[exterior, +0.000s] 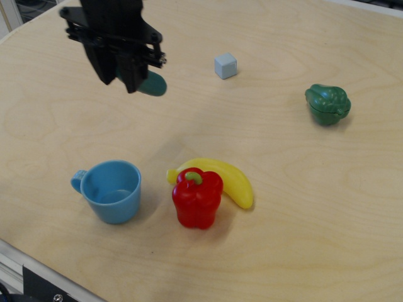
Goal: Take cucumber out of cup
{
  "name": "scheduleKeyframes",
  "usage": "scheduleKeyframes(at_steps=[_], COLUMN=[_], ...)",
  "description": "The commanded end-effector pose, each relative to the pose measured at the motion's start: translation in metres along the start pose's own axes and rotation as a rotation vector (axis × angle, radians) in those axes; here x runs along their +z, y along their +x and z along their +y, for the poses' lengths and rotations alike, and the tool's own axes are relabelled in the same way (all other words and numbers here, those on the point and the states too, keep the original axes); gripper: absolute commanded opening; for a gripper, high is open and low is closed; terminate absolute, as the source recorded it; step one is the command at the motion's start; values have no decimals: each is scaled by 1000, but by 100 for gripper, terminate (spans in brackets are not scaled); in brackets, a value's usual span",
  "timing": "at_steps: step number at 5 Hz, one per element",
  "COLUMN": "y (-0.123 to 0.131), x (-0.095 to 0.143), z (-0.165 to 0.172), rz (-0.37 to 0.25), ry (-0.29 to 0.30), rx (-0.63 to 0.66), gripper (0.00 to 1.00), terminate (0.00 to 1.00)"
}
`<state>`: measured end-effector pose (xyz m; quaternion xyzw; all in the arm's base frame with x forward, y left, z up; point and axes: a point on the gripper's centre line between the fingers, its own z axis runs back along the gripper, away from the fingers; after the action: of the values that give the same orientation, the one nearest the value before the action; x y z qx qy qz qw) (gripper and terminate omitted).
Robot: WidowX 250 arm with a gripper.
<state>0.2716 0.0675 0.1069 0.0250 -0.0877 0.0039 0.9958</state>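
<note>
Open tabletop [189, 126] between cube [225, 65], cup [113, 190] and red pepper [198, 197].

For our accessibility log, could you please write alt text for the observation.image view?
A black gripper holds a teal cucumber above a wooden table; an empty blue cup, red pepper and banana sit below.
</note>
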Motion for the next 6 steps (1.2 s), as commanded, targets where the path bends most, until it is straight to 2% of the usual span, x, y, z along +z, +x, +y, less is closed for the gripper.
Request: scheduleKeyframes(at_steps=[1, 2, 3, 4, 6], y=[63, 82, 104, 107, 118], x=[-35, -50, -61, -68, -88], z=[-30, -46, -50, -55, -63], rz=[-91, -117, -132, -133, -56], ry=[2, 7, 26, 36, 13], rx=[-163, -193, -168, -167, -155], gripper=[0, 0, 0, 0, 0], terminate=[0, 0, 0, 0, 0])
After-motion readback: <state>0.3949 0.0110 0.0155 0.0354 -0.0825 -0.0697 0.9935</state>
